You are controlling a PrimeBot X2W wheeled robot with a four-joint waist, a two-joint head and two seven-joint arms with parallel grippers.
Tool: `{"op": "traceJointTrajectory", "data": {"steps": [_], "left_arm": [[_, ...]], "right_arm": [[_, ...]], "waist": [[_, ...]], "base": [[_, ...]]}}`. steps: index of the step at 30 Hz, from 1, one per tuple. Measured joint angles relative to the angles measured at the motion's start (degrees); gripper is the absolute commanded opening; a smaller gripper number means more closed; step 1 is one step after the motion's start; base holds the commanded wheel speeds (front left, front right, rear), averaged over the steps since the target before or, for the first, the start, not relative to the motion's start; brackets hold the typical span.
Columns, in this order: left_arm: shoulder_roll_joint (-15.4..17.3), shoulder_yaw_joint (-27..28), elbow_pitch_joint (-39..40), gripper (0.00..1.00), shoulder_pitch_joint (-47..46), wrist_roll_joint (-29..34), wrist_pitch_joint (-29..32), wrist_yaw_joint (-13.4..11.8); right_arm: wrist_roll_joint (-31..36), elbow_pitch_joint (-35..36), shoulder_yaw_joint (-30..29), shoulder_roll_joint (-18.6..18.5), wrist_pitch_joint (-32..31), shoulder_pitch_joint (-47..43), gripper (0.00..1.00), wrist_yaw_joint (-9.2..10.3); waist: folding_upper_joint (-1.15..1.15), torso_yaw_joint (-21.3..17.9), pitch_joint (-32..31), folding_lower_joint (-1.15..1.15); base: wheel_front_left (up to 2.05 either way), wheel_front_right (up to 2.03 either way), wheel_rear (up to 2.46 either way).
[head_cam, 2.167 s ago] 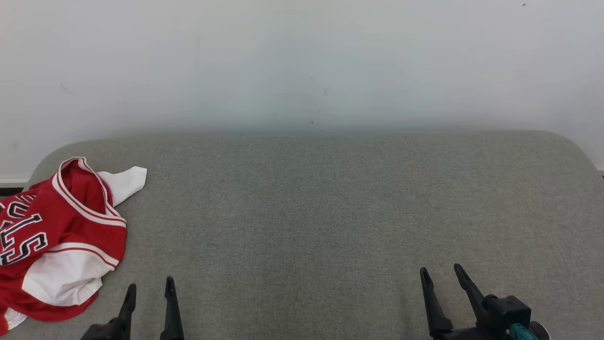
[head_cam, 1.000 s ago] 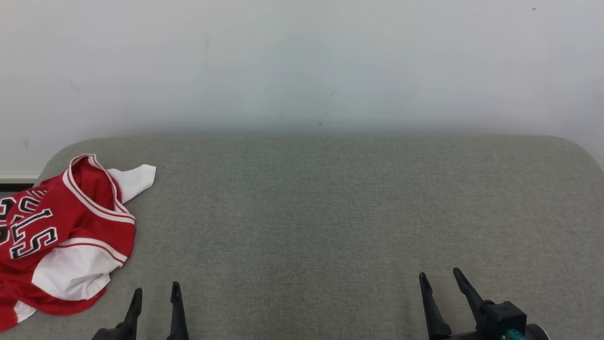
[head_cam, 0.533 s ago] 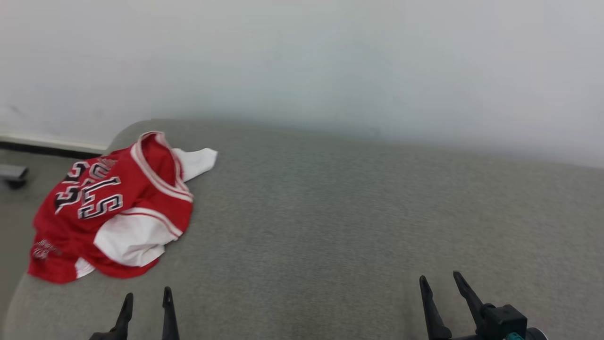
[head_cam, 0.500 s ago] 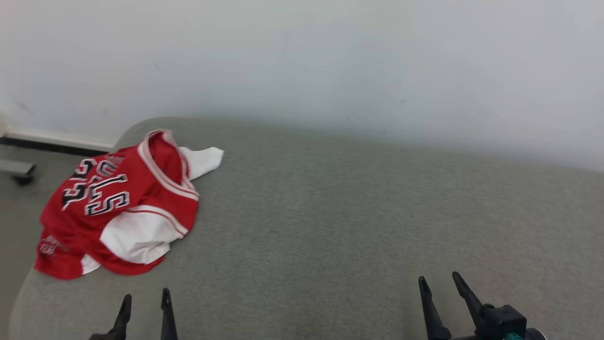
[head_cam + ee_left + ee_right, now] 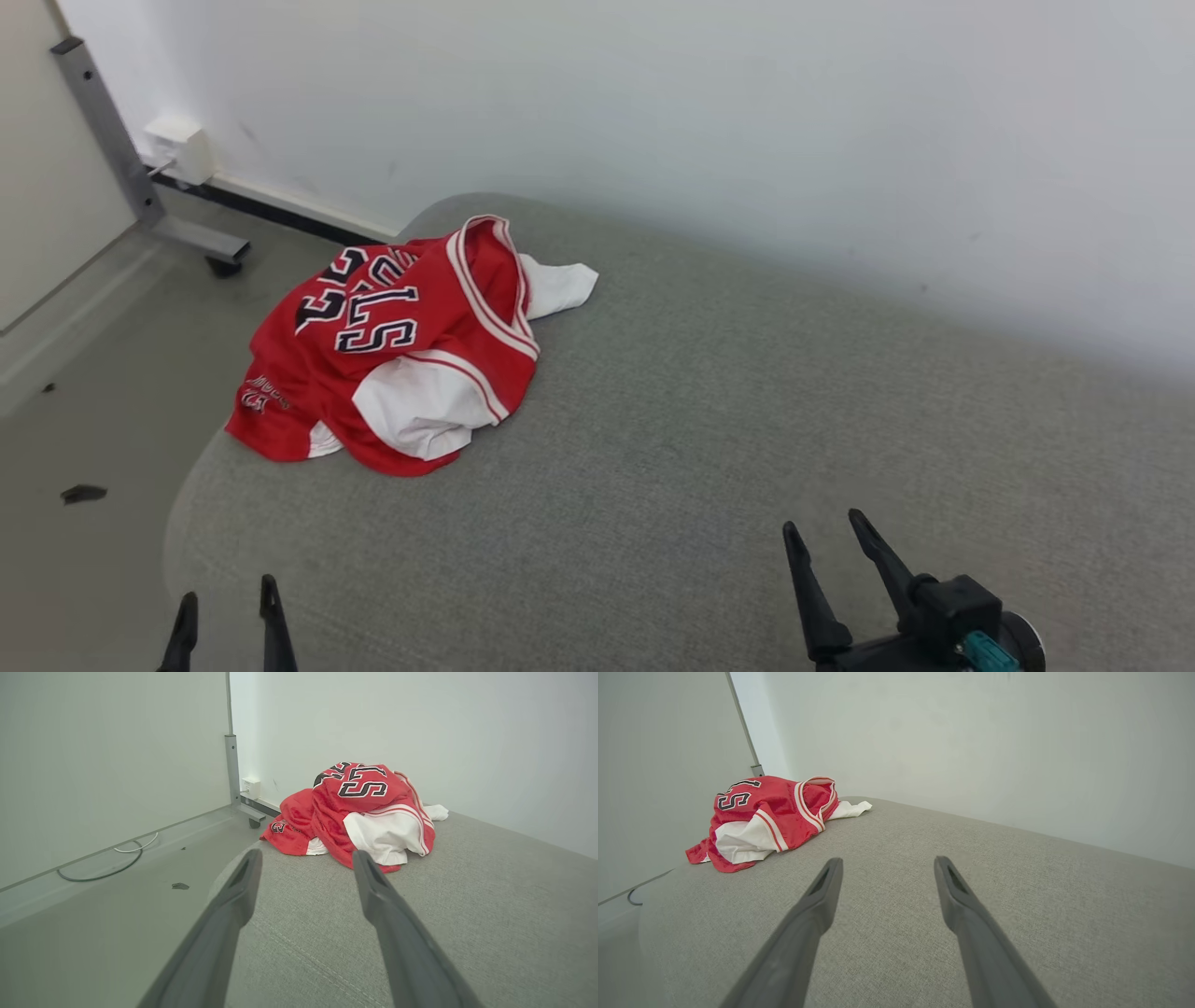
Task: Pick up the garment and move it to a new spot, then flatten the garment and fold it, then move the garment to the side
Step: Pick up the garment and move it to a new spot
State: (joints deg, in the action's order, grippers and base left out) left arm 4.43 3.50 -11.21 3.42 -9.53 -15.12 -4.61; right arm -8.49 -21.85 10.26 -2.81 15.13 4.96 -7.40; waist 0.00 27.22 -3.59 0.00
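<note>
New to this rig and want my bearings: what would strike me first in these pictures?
The crumpled red-and-white jersey with dark block lettering stands out, heaped near the far left corner of the grey fabric-covered surface. Next come the left gripper and right gripper, both open and empty, low at the near edge and apart from the jersey.

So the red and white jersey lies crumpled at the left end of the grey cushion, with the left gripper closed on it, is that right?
Not quite: the left gripper is open and short of the jersey, as the left wrist view shows; the rest holds.
</note>
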Motion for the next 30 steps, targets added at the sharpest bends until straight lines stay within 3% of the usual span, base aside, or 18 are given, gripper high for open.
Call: {"op": "traceJointTrajectory", "data": {"steps": [12,19,24,30], "left_arm": [[-0.64,2.07,1.98,1.00,1.81,-0.51,0.00,-0.48],[-0.90,2.24,-1.77,1.00,-0.61,-2.19,0.19,0.63],[-0.09,1.86,-6.59,1.00,-8.74,-4.33,4.60,2.16],[1.94,1.56,-16.17,1.00,-21.58,-7.33,14.62,3.87]], "right_arm": [[-0.67,-2.08,2.63,-0.01,0.00,2.72,1.00,0.00],[-1.10,-2.23,2.71,-0.02,0.00,2.03,1.00,0.00],[-1.04,-2.08,2.82,-0.02,0.00,0.93,1.00,0.00],[-0.30,-1.63,3.81,-0.03,0.00,-0.83,1.00,0.01]], "waist": [[0.00,2.08,2.20,0.00],[0.01,1.64,1.64,0.00],[0.00,1.35,1.36,0.00],[0.00,0.80,1.07,0.00]], "base": [[0.00,0.00,0.00],[0.00,0.00,0.00],[0.00,0.00,0.00],[0.00,0.00,0.00]]}}
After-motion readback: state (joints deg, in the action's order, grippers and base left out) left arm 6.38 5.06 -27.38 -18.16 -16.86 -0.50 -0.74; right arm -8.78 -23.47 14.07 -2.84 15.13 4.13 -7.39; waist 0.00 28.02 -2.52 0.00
